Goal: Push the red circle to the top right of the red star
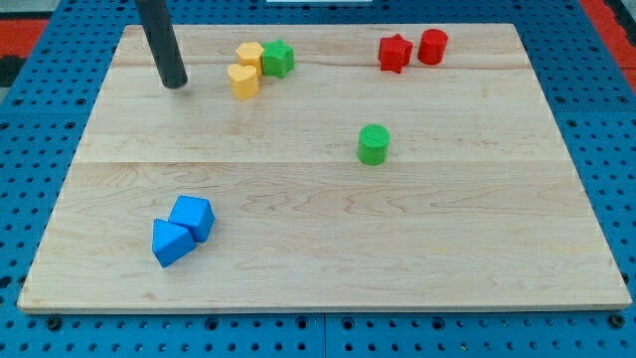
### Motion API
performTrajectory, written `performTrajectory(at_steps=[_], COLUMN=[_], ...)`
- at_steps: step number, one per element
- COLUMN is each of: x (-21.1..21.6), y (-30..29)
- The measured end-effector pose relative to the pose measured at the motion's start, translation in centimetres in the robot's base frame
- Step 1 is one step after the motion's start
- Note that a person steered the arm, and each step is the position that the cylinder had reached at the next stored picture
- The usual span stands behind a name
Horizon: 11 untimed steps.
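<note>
On the wooden table (328,249), my tip (174,84) stands at the far left, the dark rod rising out through the top of the view. There is no pincer on this arm, so no spread or pressed state can be told; the rod simply ends in a blunt point resting at board height.

The red circle (432,46) sits at the far right of the table, just beside the red star (395,53). The circle lies to the star's right and slightly farther back; the two are touching or very nearly so, and the view does not settle which. Both are well apart from my tip, across most of the table's width.

Nearest my tip is a cluster of three blocks to its right. A yellow heart (242,80) lies closest, with a yellow hexagon-like block (249,55) just behind it and a green star-like block (278,58) pressed against that one's right side. My tip is apart from the yellow heart, with bare wood between them.

A green cylinder (374,144) stands alone near the middle of the table, right of centre, nearer than the red pair.

At the near left, two blue blocks touch each other: a blue cube-like block (193,216) and, just nearer and to its left, a blue wedge-like block (170,242).

A blue pegboard surface (606,119) surrounds the table.
</note>
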State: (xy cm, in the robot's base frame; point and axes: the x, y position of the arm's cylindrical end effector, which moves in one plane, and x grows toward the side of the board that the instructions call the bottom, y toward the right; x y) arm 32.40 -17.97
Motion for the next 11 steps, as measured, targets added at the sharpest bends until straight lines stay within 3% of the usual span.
performTrajectory(at_steps=[2,4,5,7,8,9,10,11], x=[1.7,-2.1,2.8,-1.4,-5.4,-9.6,-6.6,-8.6], y=[5.3,10.2,16.5,34.9,37.9,37.8,33.9,29.8])
